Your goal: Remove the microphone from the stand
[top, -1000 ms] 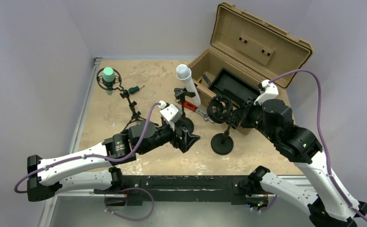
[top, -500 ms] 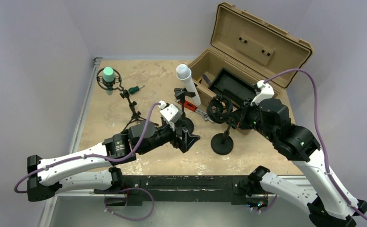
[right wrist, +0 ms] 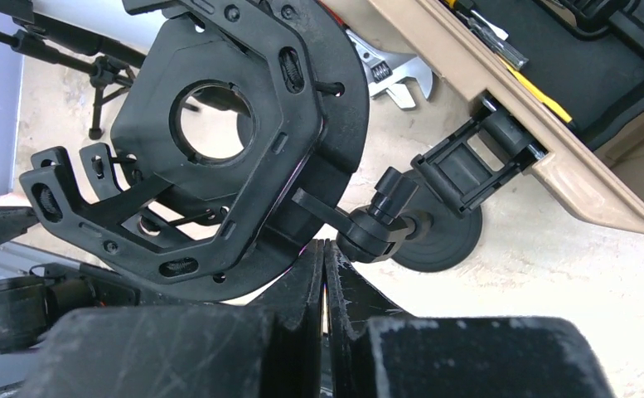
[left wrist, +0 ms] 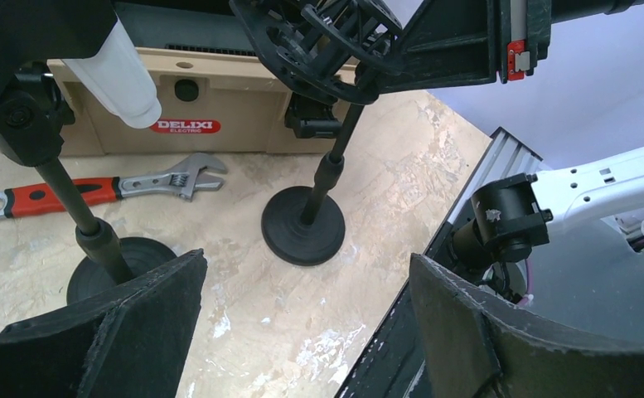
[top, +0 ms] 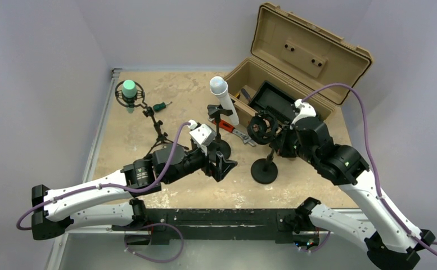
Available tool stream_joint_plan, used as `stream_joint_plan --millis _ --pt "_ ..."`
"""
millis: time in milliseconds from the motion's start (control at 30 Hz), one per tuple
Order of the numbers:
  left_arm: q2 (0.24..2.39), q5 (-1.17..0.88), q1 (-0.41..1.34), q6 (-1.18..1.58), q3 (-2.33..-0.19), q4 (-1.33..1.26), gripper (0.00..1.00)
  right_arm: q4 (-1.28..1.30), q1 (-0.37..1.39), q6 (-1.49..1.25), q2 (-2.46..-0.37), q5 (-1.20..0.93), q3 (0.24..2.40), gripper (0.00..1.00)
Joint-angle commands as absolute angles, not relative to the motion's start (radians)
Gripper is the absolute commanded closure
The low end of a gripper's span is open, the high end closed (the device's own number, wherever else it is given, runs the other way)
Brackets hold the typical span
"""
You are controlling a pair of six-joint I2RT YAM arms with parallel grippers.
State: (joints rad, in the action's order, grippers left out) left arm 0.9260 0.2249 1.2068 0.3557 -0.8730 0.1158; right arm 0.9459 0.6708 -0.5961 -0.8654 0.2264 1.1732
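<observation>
The white microphone (top: pixel 221 94) leans in a black clip on a round-based stand (top: pixel 222 147); it also shows in the left wrist view (left wrist: pixel 118 68). My left gripper (top: pixel 225 163) is open and empty, raised beside that stand, with the left wrist midpoint (left wrist: pixel 306 274) over bare table. A second stand (top: pixel 264 170) carries an empty black shock mount (top: pixel 262 127). My right gripper (top: pixel 278 141) is shut with nothing between the jaws, its tips (right wrist: pixel 324 250) just to the right of that shock mount (right wrist: pixel 219 124).
An open tan toolbox (top: pixel 311 53) stands at the back right. A red-handled wrench (top: pixel 234 130) lies in front of it. A green microphone (top: pixel 129 88) sits in a shock mount on a tripod at the back left, with a screwdriver (top: pixel 160 106) beside it.
My right arm has moved down, still beside the empty shock mount. The left arm and the white microphone have not moved.
</observation>
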Motion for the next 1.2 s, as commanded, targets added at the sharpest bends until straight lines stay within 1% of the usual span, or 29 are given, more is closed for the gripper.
stream_joint_plan --millis 0,133,267,300,333,367,533,700,967,1167 --pt "0.911 0.234 1.209 0.359 -0.894 0.104 0.10 1.087 0.672 -0.615 -0.889 0.270 1.113 1.00" --pt "0.907 0.237 1.210 0.356 -0.887 0.098 0.10 1.048 0.671 -0.578 -0.875 0.239 1.156 1.00" --pt "0.917 0.230 1.209 0.356 -0.891 0.090 0.10 1.004 0.671 -0.558 -0.896 0.272 1.303 1.00" --pt "0.918 0.228 1.210 0.356 -0.892 0.091 0.10 1.004 0.671 -0.553 -0.904 0.293 1.325 0.96" --pt "0.917 0.226 1.210 0.356 -0.895 0.092 0.10 1.013 0.671 -0.552 -0.915 0.319 1.345 0.90" --pt "0.915 0.226 1.210 0.356 -0.896 0.095 0.10 1.025 0.672 -0.551 -0.930 0.344 1.361 0.87" --pt "0.896 0.234 1.209 0.350 -0.890 0.104 0.10 1.061 0.671 -0.526 -0.954 0.389 1.421 0.84" --pt "0.897 0.234 1.209 0.354 -0.881 0.090 0.10 1.059 0.671 -0.522 -0.958 0.396 1.425 0.82" --pt "0.894 0.236 1.209 0.353 -0.879 0.096 0.10 1.071 0.670 -0.528 -0.927 0.356 1.409 0.83" --pt "0.910 0.222 1.209 0.357 -0.888 0.087 0.10 1.025 0.671 -0.541 -0.908 0.333 1.336 0.85"
